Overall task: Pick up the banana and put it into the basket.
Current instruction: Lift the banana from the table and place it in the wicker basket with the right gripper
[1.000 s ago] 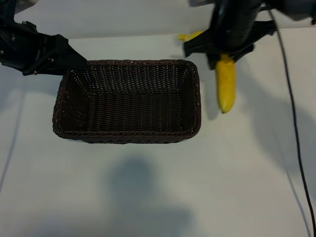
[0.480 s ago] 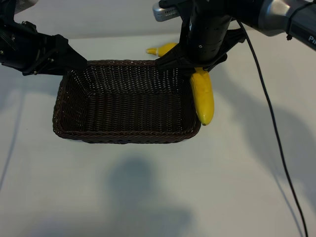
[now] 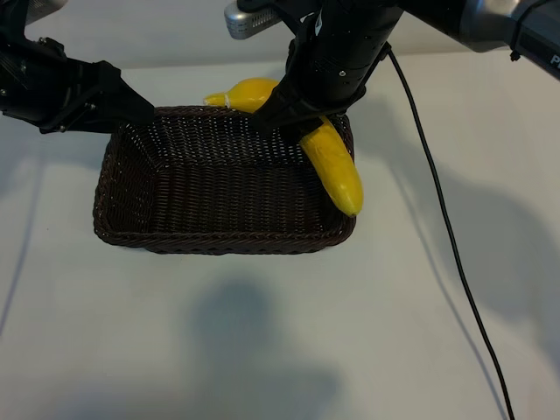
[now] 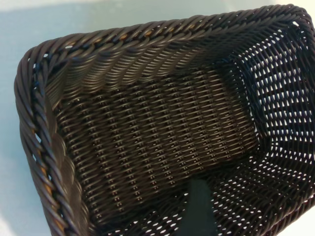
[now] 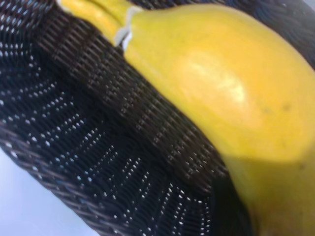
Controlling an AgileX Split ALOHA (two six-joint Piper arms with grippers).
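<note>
1. The right end effector (image 3: 302, 122), clamped on the banana (image 3: 332, 166), has swung across from beside the basket (image 3: 131, 223) to over its far right corner.
2. The banana now hangs tilted above the right rim, its tip not yet inside.
3. The left end effector (image 3: 131, 109) waits wide open at the far left corner.
4. I'd say a drop inward comes next.

From my seat I see a plain white table (image 3: 262, 350) filling the exterior view, matte and bare of markings. A thin black cable (image 3: 437, 227) trails across its right side, curving down toward the near edge. A soft dark shadow (image 3: 254, 341) lies on the tabletop near the front, and a fainter one (image 3: 516, 262) spreads at the right.
</note>
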